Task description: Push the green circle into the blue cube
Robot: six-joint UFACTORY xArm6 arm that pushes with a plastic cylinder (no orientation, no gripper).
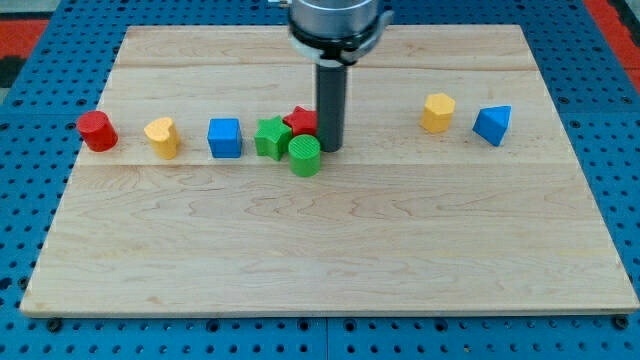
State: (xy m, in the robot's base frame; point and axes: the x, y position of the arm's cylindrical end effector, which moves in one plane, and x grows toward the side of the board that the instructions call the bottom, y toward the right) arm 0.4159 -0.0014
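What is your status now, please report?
My tip at the green circle, on its right. Blue cube further left, apart. Green star in between, in the way; red star behind.

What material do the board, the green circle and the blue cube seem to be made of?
The pale wooden board looks like light wood with a matte finish: long grain lines and plank seams show. The green circle block and the blue cube block look like matte plastic, probably: even colour, no grain. My tip stands just at the green circle's right.
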